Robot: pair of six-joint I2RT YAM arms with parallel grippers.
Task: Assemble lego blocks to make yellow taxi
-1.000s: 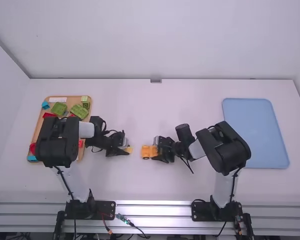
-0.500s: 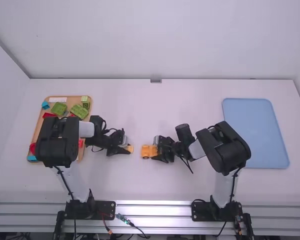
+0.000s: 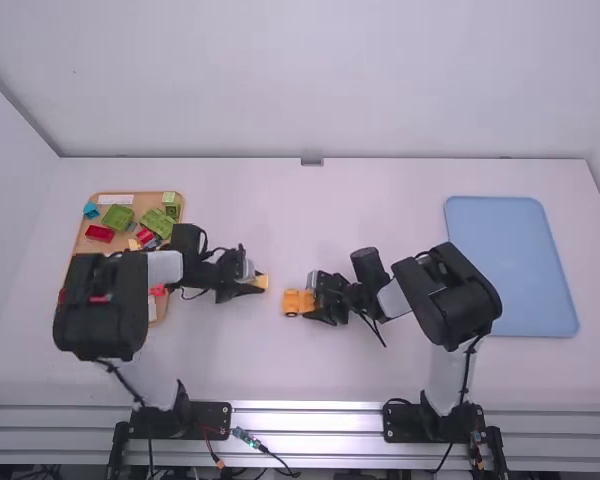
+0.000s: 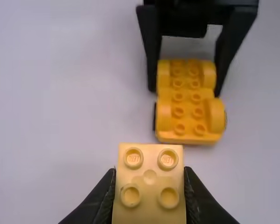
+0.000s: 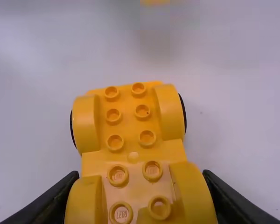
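In the high view my left gripper (image 3: 257, 285) is left of the middle, with a yellow block (image 3: 261, 282) at its tips. In the left wrist view that gripper (image 4: 150, 186) is shut on the yellow block (image 4: 150, 179), studs showing. My right gripper (image 3: 318, 300) is around the near end of the yellow car base (image 3: 297, 302), just right of the block. In the right wrist view the right gripper (image 5: 142, 196) is shut on the car base (image 5: 130, 112), its fingers at both sides. A short gap separates the block from the base.
At the left a wooden tray (image 3: 81, 243) holds green, red and blue blocks, partly under the left arm. A blue tray (image 3: 510, 265) lies at the right.
The left arm's upper links have swung left and toward the camera, uncovering more of the wooden tray. Its gripper and the block have shifted slightly away from the camera. The right arm stays still.
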